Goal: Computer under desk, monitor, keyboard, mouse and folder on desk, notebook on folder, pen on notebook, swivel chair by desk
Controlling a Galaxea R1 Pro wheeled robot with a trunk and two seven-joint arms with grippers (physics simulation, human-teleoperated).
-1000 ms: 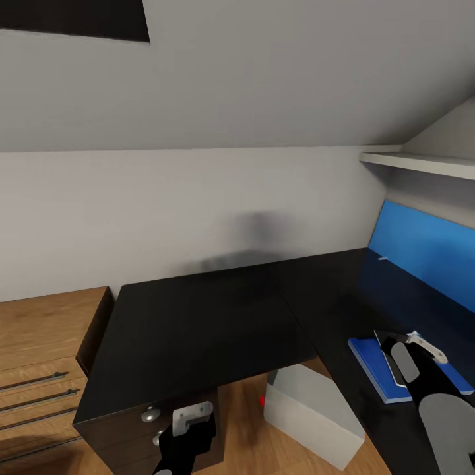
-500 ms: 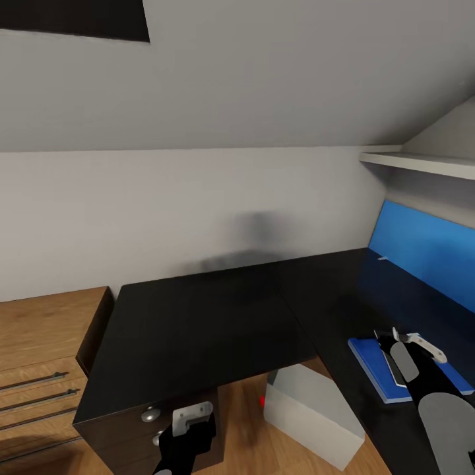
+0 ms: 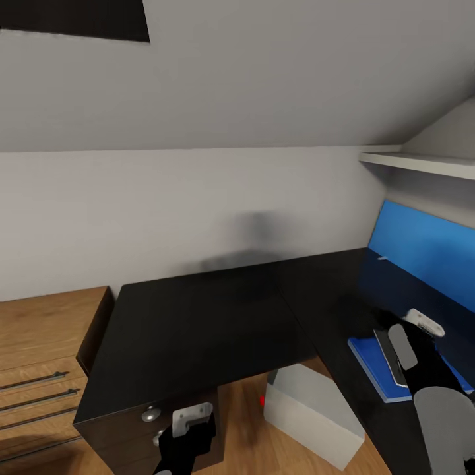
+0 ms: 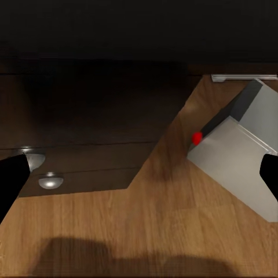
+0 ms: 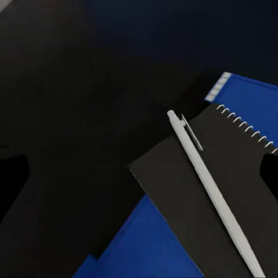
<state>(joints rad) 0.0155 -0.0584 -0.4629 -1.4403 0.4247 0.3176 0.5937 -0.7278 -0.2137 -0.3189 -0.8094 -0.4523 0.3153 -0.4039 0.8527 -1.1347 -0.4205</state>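
- Our right gripper point(image 5: 142, 174) hangs over the desk point(image 3: 218, 316) with its fingers spread wide and nothing between them.
- Just under it, in the right wrist view, the pen point(image 5: 211, 191) lies slantwise on the notebook point(image 5: 214, 202), and the notebook lies on the folder point(image 5: 145, 243), whose blue shows past the notebook's edges.
- We judge that stack finished: folder point(image 3: 376, 366) on the desk, notebook point(image 3: 389, 356) on the folder, pen on top.
- Our left gripper point(image 4: 139, 174) is low, beside the desk's front, fingers spread apart and empty. Ahead of it are dark drawer fronts with round knobs point(image 4: 51, 180).
- Off to one side of that gripper the computer point(image 4: 243, 156) stands on the wood floor point(image 4: 145, 220), red dot towards us. In the head view the computer point(image 3: 310, 409) sits partly beneath the desk's inner corner, so that point looks met or nearly so.
- The stretch of desk ahead of both grippers carries no monitor, keyboard or mouse; we judge those placements are left to do.
- We cannot judge the swivel chair from here.
- A wooden drawer unit point(image 3: 39, 356) stands beyond the left gripper, against the desk's end.
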